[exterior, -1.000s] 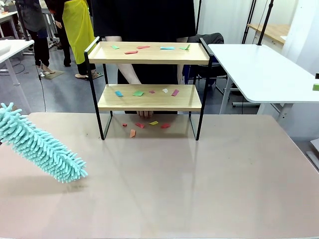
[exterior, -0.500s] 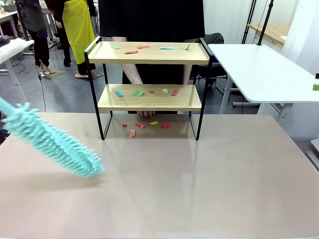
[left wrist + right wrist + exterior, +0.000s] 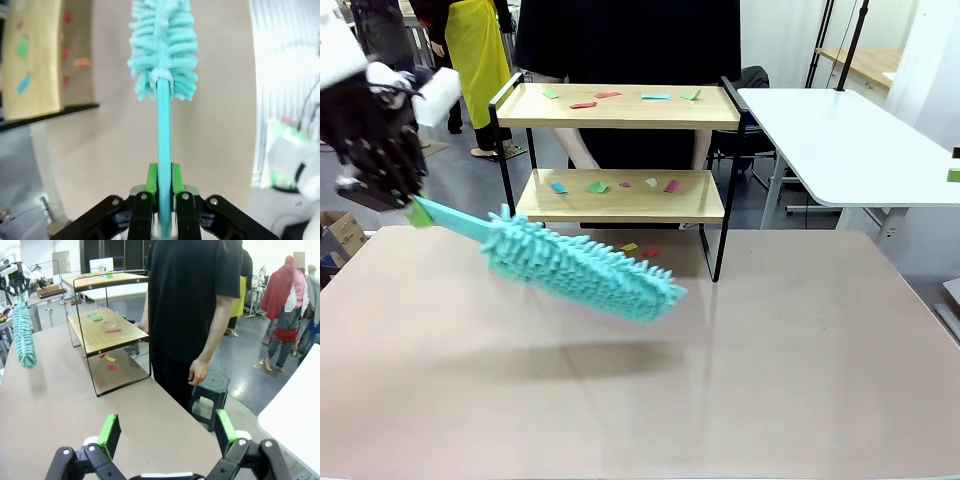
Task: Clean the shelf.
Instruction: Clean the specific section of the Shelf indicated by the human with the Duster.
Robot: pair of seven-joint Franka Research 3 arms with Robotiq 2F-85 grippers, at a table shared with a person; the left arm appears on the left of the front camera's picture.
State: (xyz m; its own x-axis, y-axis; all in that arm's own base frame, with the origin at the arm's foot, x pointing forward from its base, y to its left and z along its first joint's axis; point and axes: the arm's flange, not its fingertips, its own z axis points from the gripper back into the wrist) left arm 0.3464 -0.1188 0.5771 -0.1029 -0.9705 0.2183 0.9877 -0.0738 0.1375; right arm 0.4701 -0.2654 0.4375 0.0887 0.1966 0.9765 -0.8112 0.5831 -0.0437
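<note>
1. Beige tabletop point(image 3: 800, 380) lies wide and bare on the robot's side. The shelf point(image 3: 620, 120) stands at its far middle, with a person point(image 3: 620, 40) close behind.
2. Up at the table's left, the left gripper point(image 3: 415, 208) is clamped tight on the flat handle of a turquoise duster point(image 3: 585, 268). The wrist view shows the green pads point(image 3: 151, 177) pressed on both faces of the handle.
3. From that grip the duster's long axis slopes down and to the right. Its fluffy tip hangs above the table just in front of the shelf's lower board, apparently clear of it, though depth is hard to judge.
4. The shelf lies ahead and to the right of the left gripper, its boards running left to right. Coloured paper scraps point(image 3: 597, 187) lie on both boards and on the table beneath.
5. The right gripper point(image 3: 165, 432) stands wide open and empty, off near the table's right end, so the left arm is the nearer.
6. Raised end rails point(image 3: 503, 92) close the boards' short ends, while the long front edges are open. The gap between the boards looks low, so I judge the duster would need to enter nearly level.
</note>
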